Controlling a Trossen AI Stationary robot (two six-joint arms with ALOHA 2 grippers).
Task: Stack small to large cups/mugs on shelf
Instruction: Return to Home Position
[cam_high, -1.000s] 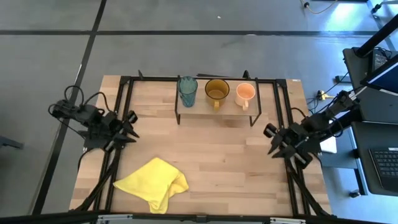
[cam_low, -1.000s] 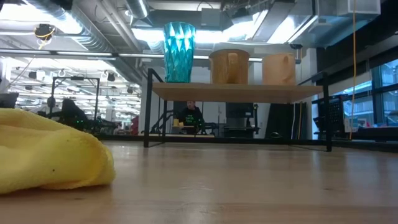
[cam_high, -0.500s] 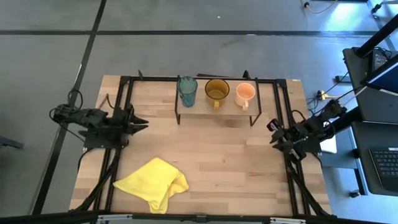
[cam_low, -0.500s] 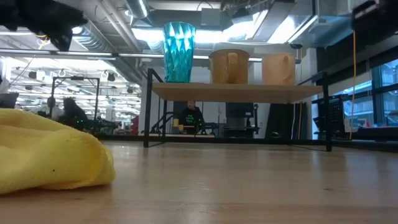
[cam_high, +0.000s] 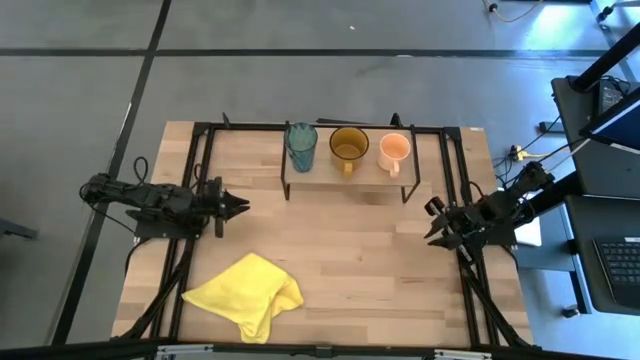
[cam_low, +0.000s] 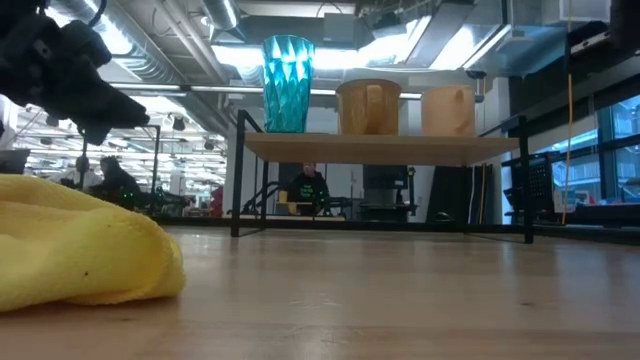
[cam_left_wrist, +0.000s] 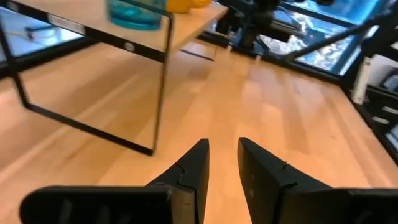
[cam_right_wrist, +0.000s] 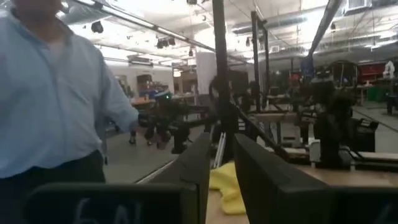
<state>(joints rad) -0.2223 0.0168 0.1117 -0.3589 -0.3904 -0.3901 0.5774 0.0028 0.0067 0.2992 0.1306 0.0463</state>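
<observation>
Three cups (cam_high: 348, 147) line the shelf (cam_high: 345, 176); left gripper (cam_high: 238, 204) and right gripper (cam_high: 432, 226) hover slightly parted, empty.

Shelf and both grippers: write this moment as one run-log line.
shelf: tumbler, amber mug, orange mug | left gripper: empty | right gripper: empty

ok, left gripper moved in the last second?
Yes. In the high view the left gripper has swung inward over the table, its tip now nearer the shelf leg than before. It holds nothing.
</observation>
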